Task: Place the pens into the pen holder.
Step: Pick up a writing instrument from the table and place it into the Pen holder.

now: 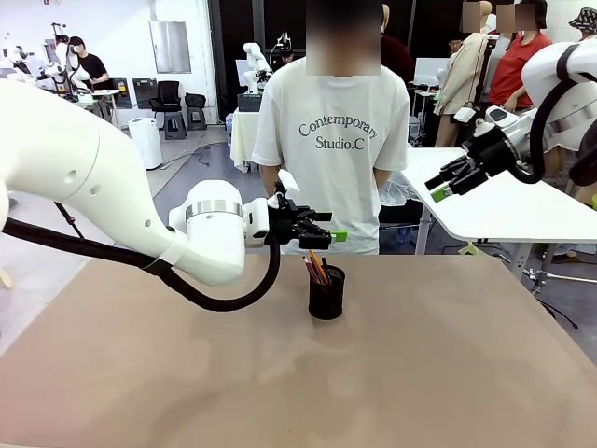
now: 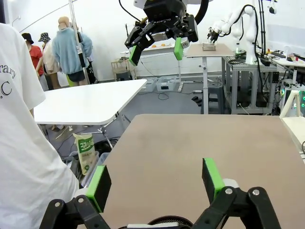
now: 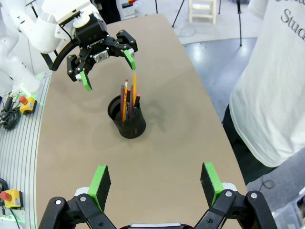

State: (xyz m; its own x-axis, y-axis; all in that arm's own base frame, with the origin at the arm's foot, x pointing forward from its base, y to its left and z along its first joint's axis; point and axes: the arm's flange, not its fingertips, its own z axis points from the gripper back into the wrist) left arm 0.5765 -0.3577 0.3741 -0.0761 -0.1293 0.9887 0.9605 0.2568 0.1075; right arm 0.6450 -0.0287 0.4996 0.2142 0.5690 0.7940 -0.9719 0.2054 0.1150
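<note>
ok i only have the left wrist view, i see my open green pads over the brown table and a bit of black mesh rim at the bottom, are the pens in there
Observer: Yes. In the right wrist view the small black wire-mesh pen holder stands upright with the pens sticking out of its top.
Operator: how many pens
Observer: At least four slim sticks: two yellow-orange pencils, a reddish-brown one and a black one with a red tip.
Operator: is my left gripper touching them
Observer: No. The left gripper is open just above the pen tips, apart from them.
Operator: where's the right gripper
Observer: The front view shows the right gripper open and raised high at the table's right side.
</note>
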